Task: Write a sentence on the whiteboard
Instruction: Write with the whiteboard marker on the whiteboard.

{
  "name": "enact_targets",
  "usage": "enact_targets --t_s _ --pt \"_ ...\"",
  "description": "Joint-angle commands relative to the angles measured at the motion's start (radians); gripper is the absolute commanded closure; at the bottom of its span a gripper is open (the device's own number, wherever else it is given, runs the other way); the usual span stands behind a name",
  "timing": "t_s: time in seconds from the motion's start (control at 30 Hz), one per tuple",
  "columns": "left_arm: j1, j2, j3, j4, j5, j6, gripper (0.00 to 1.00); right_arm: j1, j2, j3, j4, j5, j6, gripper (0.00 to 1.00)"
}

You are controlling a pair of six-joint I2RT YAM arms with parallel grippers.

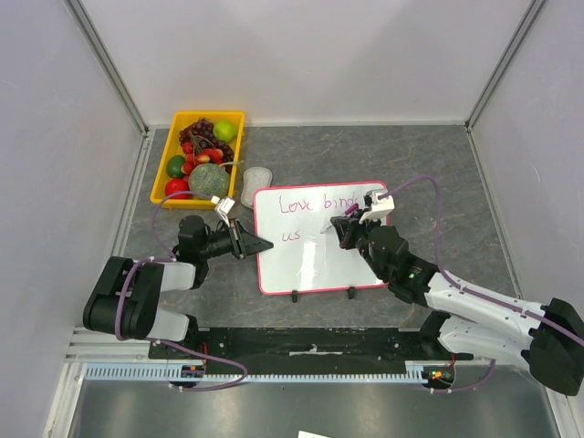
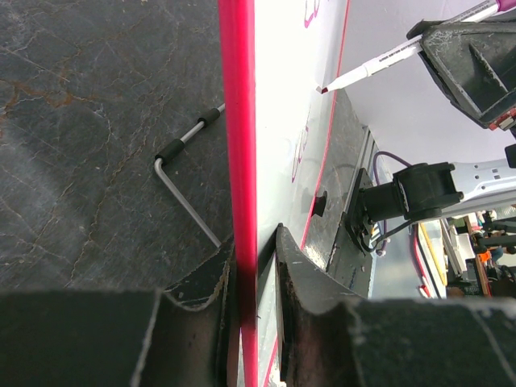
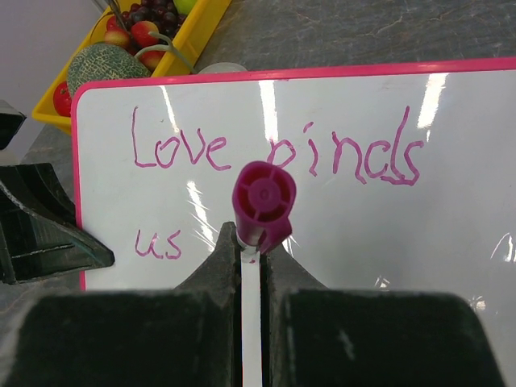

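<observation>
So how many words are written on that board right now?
3. "Love" sits top left on the whiteboard, "binds" to its right, "us" below "Love" on the second line. The marker could hide a stroke beside "us".

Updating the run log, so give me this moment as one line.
left jaws: shut on whiteboard edge | right jaws: shut on marker | sentence: Love binds us
</observation>
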State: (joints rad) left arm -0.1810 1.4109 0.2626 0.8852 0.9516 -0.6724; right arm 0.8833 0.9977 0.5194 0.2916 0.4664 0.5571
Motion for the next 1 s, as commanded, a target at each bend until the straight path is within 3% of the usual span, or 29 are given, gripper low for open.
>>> enact_targets --t_s 0.0,0.4,0.97 --pt "0.0 -0.006 -0.002 0.004 -0.03 0.059 0.98 -0.003 0.01 0.001 0.018 -0.014 -0.005 1.0" --pt "-0.002 -0.006 -0.002 0.004 -0.028 0.059 0.98 -0.003 -0.001 -0.045 -0.005 -0.04 0.004 1.0" --pt "-0.002 -0.006 -0.002 0.004 -0.03 0.059 0.98 -0.003 -0.015 -0.019 -0.014 0.04 -0.014 1.0"
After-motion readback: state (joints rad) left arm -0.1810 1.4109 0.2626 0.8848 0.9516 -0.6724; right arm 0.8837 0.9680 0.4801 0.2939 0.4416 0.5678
